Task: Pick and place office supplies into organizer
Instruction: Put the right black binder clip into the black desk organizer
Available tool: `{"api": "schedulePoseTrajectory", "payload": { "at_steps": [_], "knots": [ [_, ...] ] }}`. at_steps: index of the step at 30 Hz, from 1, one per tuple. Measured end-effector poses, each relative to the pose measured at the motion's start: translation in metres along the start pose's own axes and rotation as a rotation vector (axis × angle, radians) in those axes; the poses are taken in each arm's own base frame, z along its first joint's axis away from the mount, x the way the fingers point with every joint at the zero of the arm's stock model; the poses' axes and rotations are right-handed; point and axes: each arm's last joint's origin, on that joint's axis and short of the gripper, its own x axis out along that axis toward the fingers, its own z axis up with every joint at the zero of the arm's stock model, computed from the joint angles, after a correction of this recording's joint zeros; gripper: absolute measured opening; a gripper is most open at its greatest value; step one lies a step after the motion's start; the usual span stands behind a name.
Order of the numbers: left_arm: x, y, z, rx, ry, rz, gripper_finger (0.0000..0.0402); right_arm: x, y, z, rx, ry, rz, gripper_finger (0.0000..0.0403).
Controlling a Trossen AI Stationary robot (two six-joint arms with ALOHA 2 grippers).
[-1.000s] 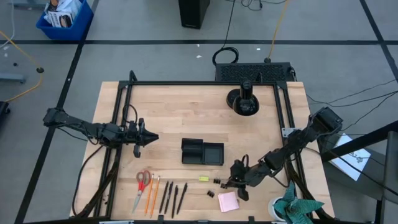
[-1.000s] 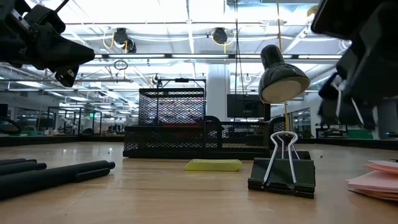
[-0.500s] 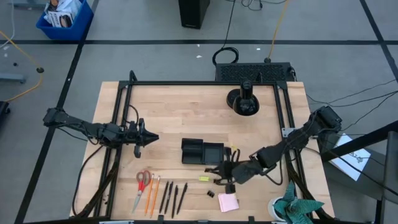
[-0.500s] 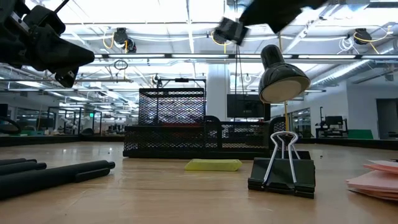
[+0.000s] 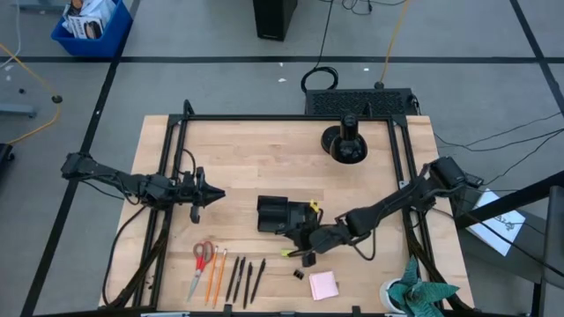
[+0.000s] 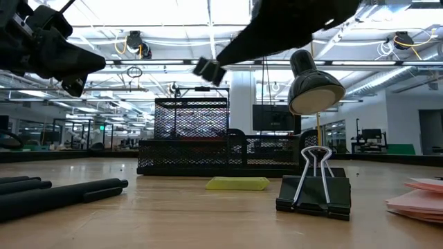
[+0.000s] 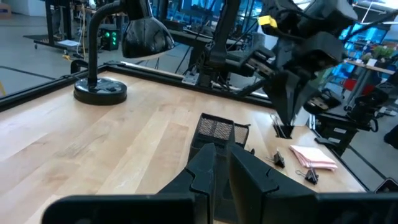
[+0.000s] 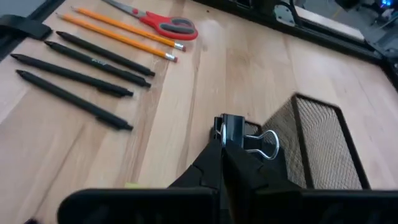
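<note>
You are in the carry step: the right end effector (image 8: 231, 144) is clamped tight on a small dark binder clip (image 8: 242, 135) and hangs in the air just beside the organizer (image 5: 286, 216), at the edge of its mesh wall (image 8: 317, 143). From overhead the right end effector (image 5: 304, 239) sits at the tray's near right corner, so the clip is close to the opening; whether it is over it yet is hard to judge from these angles.

Your next move calls for a short travel inward until the clip is squarely above one compartment, then a lowering and a release. Watch the wire handles of the clip: they stick out forward and could catch the mesh rim.

Waiting on the bench (image 5: 256, 154) are the red-handled scissors (image 5: 202, 258), orange pencils (image 5: 216, 275), dark pens (image 5: 244, 280), the pink sticky-note pad (image 5: 323, 284), a tiny yellow piece (image 5: 288, 253) and another clip (image 6: 313, 181).

Your left end effector (image 5: 211, 195) idles well apart to the left of the tray, fingers nearly together and carrying nothing.
</note>
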Motion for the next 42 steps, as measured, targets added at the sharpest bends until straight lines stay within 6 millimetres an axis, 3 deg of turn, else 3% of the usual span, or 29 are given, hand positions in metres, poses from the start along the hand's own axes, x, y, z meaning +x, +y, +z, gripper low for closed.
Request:
{"api": "schedulePoseTrajectory", "payload": {
  "at_steps": [7,15,22,42],
  "knots": [
    [0.0,0.0,0.0,0.0,-0.001,0.001,0.0045,0.034,0.005,0.003,-0.056,0.041,-0.022,0.0],
    [0.0,0.0,0.0,0.001,-0.001,0.001,0.0045,0.057,0.002,0.002,-0.024,0.103,-0.093,0.0],
    [0.0,0.001,0.0,0.027,-0.007,0.021,0.0044,0.057,-0.005,-0.006,0.021,0.173,-0.201,0.0],
    [0.0,0.001,0.0,0.035,-0.006,0.02,0.0044,0.059,-0.002,-0.013,0.074,0.212,-0.176,0.0]
  ]
}}
